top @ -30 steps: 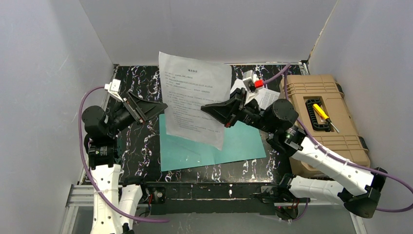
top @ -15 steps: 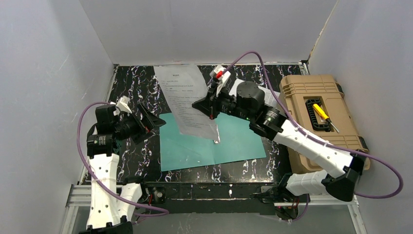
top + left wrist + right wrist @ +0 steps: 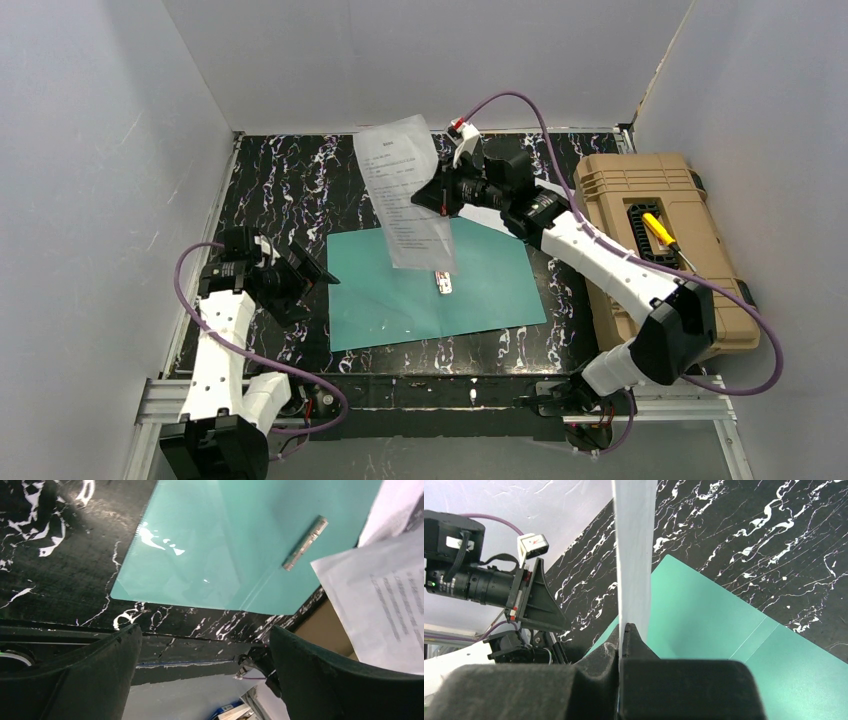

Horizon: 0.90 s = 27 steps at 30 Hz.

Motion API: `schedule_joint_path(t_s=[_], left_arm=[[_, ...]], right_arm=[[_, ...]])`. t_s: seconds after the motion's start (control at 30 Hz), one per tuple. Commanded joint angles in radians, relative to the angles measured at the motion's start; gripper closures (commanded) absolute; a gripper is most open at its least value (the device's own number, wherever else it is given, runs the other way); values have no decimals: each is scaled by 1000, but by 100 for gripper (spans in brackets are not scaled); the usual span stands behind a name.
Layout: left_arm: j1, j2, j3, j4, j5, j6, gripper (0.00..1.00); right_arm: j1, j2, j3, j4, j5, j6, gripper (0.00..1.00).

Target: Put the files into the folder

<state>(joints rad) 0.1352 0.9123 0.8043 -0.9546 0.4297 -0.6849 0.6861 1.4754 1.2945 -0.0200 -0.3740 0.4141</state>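
The files, white sheets with black text, hang upright over the far half of the table with my right gripper shut on their right edge. In the right wrist view the files run edge-on out of the shut right gripper. Under them the teal folder lies flat, its small metal clip showing. My left gripper hovers open and holds nothing, just left of the folder. The left wrist view shows the left gripper wide apart, with the folder, the clip and the files.
A tan toolbox with a yellow screwdriver in its lid recess stands at the right edge of the black marbled table. White walls close in the left, back and right sides.
The right arm swung the files toward the back, turning them narrower to the camera. The left arm drew back and down to the near left, its jaws spreading fully.
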Motion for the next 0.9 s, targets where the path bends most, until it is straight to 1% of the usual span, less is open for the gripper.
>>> schedule_joint_path(t_s=[0.0,0.1,0.27,0.37,0.43,0.5,0.67,0.77,0.87], left_arm=[[-14,-2,-85,61,-56,-94,2],[-30,49,-124,101,-83,-110,2],[-65,169,-149,155,-146,-128,2],[-113,231,-146,185,-192,-145,2],[-166,266,-137,200,-230,-155,2],[-202,295,-135,213,-254,-166,2],[-249,360,-131,238,-325,-181,2],[-266,381,-139,259,-352,-182,2],[-271,395,-152,290,-351,-183,2]], right_arm=[[-49,37,-33,126,-106,54,99],[-59,75,-48,163,-139,44,99],[-65,143,-60,224,-186,30,99],[-68,179,-68,266,-222,22,99],[-68,204,-69,276,-243,15,99],[-68,221,-70,284,-254,7,99],[-68,264,-74,301,-299,2,99],[-67,278,-89,331,-315,5,99],[-67,294,-99,360,-338,20,99]])
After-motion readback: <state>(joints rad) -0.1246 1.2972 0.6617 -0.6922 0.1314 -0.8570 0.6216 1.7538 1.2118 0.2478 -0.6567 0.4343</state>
